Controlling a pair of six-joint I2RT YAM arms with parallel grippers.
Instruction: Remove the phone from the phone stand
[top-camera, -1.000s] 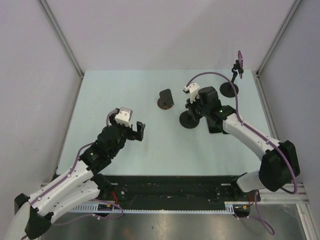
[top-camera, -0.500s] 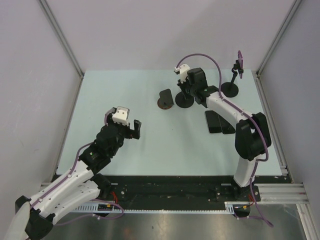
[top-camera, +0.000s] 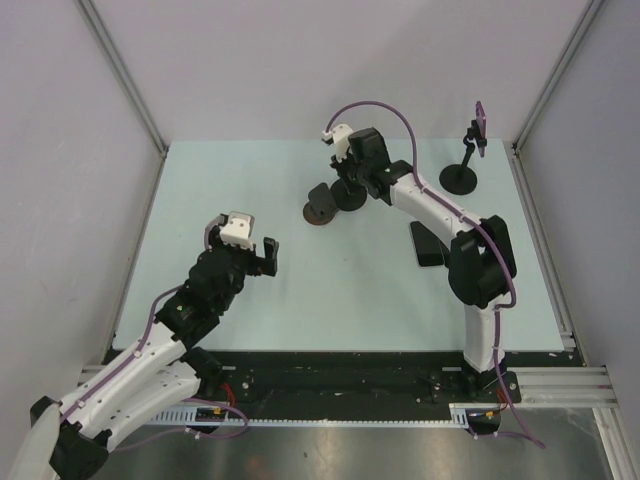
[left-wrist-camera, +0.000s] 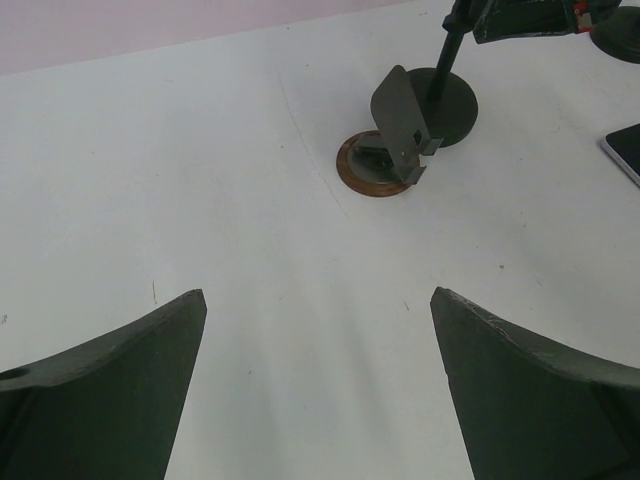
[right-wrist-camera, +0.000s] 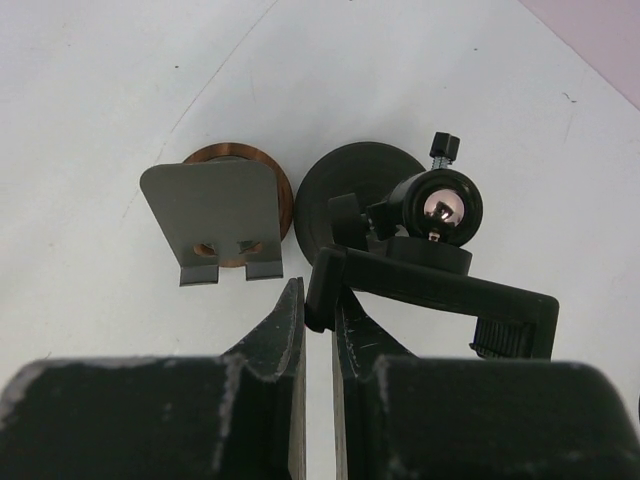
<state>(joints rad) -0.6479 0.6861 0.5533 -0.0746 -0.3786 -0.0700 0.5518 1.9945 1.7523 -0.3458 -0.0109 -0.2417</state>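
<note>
Phone (top-camera: 426, 248): flat dark slab lying on the table, in the right half between the middle and the right edge. It is out of every stand. The right arm crosses above it, so its full outline is hidden.
Right gripper (right-wrist-camera: 318, 298): fingers almost together with only a thin gap, pinching one end of the clamp stand's top bar.
Clamp stand (right-wrist-camera: 348, 190): matte black, with a round disc base, a short neck, a shiny ball joint and a small screw knob. A flat clamp bar sits on top. It stands close to the far edge, about mid-width.
Plate stand (right-wrist-camera: 218, 212): grey bent sheet-metal plate with rounded top corners and two small lip tabs at the bottom, on a copper-brown ring base. It is just left of the clamp stand, bases touching or nearly so.
Left gripper (left-wrist-camera: 318, 300): dark matte fingers spread wide with nothing between them. It hovers over the left half of the table, facing the two stands.
Third stand (top-camera: 460, 176): black disc base and thin post with a small purple piece at the top, in the far right corner.
Table (top-camera: 230, 190): smooth pale mint top in the overhead view, reading white in the wrist views, with a few faint scuffs and specks.
Walls (top-camera: 300, 70): plain pale grey-lilac panels on three sides, with metal corner strips.
Rail (top-camera: 340, 372): black, running along the near edge by the arm bases.
</note>
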